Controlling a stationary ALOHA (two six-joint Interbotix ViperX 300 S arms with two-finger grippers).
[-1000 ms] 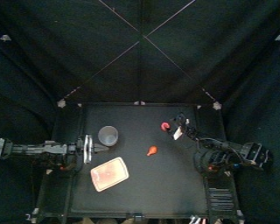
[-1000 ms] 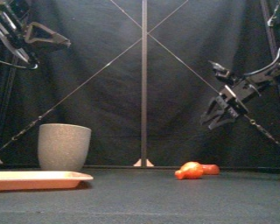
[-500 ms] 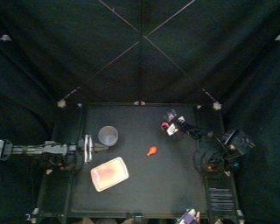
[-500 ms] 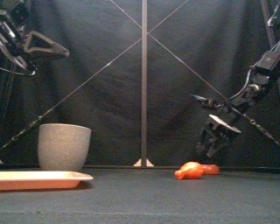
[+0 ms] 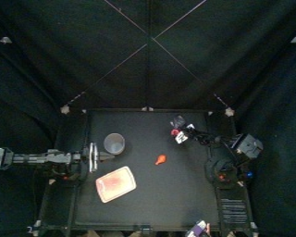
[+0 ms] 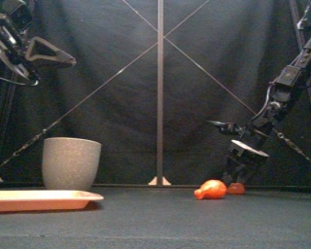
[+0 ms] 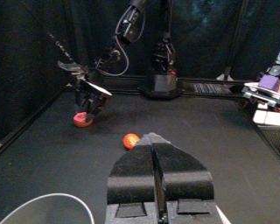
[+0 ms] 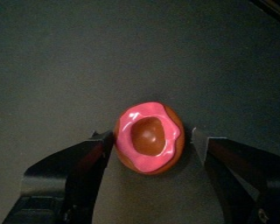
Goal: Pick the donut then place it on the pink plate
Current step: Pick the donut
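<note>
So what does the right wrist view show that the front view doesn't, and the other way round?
Only the right wrist view: the donut seen from above, pink icing over a brown edge, lying between the open jaws of the right pincer, one jaw on either side. Only the front view: the grey cup, the pink plate, an orange toy well in front of the donut, and the resting left arm raised at the left. Both: the donut, and the right pincer lowered over it.
</note>
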